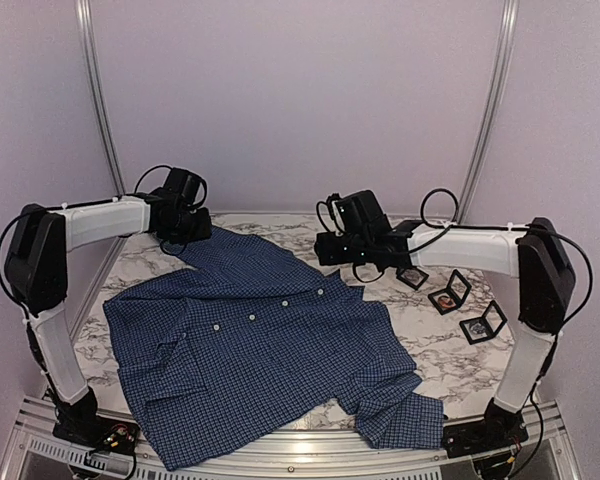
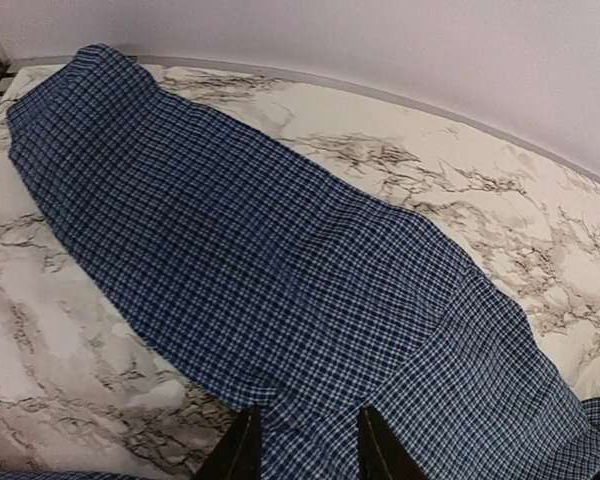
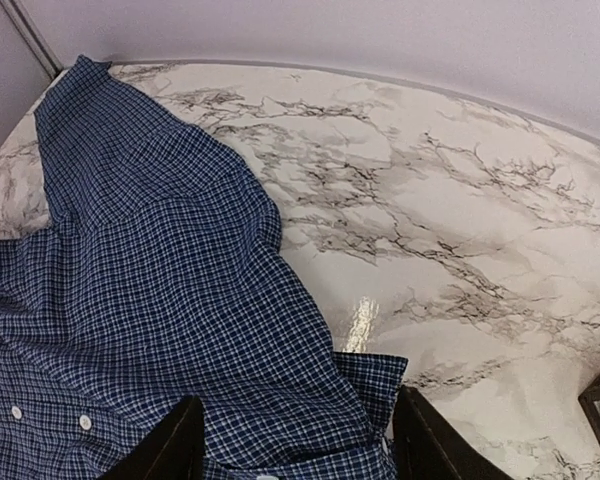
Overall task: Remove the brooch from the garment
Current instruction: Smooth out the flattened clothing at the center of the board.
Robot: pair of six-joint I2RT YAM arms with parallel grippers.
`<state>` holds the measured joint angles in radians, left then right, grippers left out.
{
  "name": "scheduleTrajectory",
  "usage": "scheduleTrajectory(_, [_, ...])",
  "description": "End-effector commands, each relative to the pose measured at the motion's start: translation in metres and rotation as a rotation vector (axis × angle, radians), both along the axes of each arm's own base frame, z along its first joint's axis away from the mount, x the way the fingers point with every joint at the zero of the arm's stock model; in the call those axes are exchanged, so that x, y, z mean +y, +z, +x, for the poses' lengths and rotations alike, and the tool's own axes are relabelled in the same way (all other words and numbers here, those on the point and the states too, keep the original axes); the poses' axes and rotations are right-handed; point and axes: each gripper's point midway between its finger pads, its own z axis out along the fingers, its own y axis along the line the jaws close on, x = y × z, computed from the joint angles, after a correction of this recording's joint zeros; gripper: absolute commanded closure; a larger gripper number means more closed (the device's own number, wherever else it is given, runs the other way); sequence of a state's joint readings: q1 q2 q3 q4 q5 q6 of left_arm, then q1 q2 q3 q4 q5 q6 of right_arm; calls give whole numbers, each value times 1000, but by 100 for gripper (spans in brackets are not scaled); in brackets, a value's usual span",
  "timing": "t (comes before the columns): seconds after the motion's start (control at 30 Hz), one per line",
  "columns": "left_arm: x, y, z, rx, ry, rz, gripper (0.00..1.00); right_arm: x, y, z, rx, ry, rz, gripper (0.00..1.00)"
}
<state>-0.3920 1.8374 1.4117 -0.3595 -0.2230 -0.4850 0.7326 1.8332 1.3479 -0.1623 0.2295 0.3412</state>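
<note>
Ann: Marble counter (image 1: 435, 352), and the garment (image 1: 270, 340) lies spread out on it.
Ben: Where are the tools?
Ann: Over its far left end is the left tool (image 2: 308, 428), fingers a bit apart, with cloth showing between them. Over its far right edge is the right tool (image 3: 298, 415), fingers wide apart, holding nothing.
Ben: And the brooch?
Ann: Too small to spot.

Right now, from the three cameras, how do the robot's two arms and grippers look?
Both arms are alike: the left arm and the right arm have white tube-shaped links joined by bulky black joints. Thin black cables loop out near each wrist. The left gripper and the right gripper have plain black tapered fingers. I see no markings.
</note>
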Motion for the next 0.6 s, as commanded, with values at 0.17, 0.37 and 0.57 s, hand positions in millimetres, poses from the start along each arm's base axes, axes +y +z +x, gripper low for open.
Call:
scheduleTrajectory(0.17, [-119,-45,39,69,-201,-92,68,4,-23,-77,141,72,10,74])
scheduleTrajectory(0.37, [-146,-88,44,141,-206,-123,72,2,-51,-107,215,112,25,86])
scheduleTrajectory(0.57, [-153,-112,50,168,-186,-140,74,-12,-86,-129,286,114,5,89])
